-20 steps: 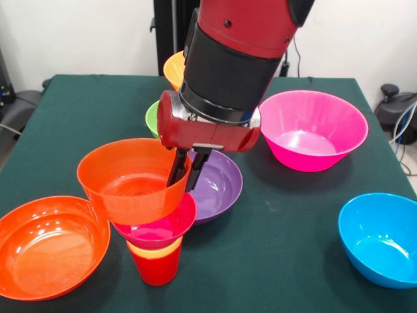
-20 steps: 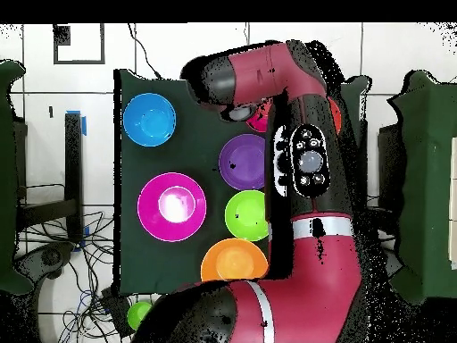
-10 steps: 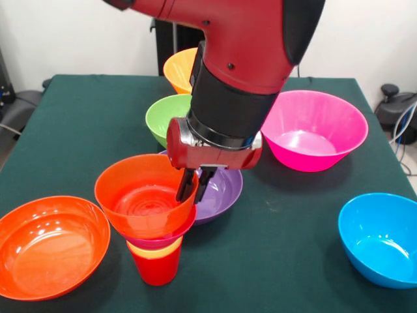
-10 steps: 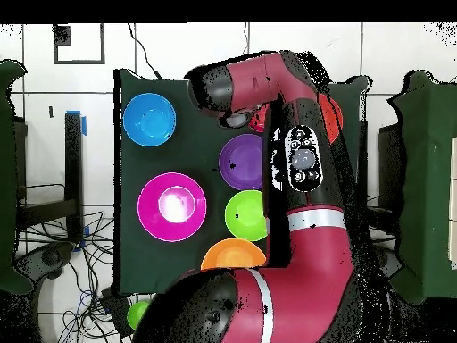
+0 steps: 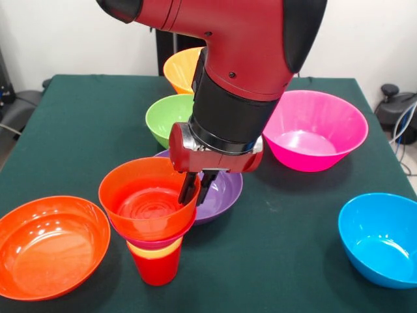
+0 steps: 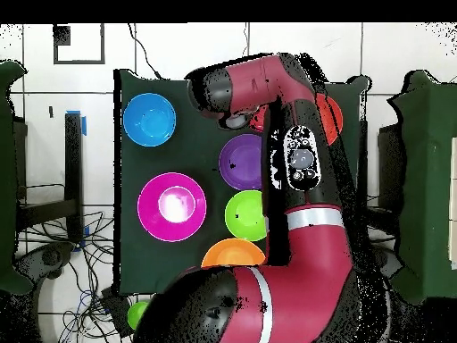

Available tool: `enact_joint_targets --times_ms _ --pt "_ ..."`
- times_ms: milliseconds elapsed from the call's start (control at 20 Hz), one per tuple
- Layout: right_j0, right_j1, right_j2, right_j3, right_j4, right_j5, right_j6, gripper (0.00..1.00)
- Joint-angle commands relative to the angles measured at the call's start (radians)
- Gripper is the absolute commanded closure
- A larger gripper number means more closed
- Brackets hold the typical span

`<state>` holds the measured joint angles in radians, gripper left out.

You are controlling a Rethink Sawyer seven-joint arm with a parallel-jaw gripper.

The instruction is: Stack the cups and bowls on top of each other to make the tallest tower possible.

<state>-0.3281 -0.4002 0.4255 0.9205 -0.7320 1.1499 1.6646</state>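
The gripper [image 5: 193,188] pinched the rim of the orange-red bowl [image 5: 148,199], which had dropped lower and levelled since a second earlier, apparently seated on the tower [image 5: 154,241]: red cup [image 5: 156,268], yellow rim, crimson-pink bowl. The purple bowl [image 5: 221,189] lay just behind. The orange [image 5: 49,245], green [image 5: 166,117], magenta-pink [image 5: 313,130] and blue [image 5: 379,238] bowls had not moved on the table [image 5: 280,222].

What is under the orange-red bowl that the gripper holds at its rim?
Under the orange-red bowl sits a crimson-pink bowl, then a yellow cup rim, then the red cup on the table. The gripper pinches the bowl's rim. Most of the yellow cup is covered.
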Motion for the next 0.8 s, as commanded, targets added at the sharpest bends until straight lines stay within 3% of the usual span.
enact_joint_targets --times_ms 50,800 --pt "0.018 -0.007 -0.025 0.023 -0.056 -0.018 -0.161 1.00" --pt "0.028 -0.011 -0.046 0.031 -0.050 0.003 -0.145 1.00"
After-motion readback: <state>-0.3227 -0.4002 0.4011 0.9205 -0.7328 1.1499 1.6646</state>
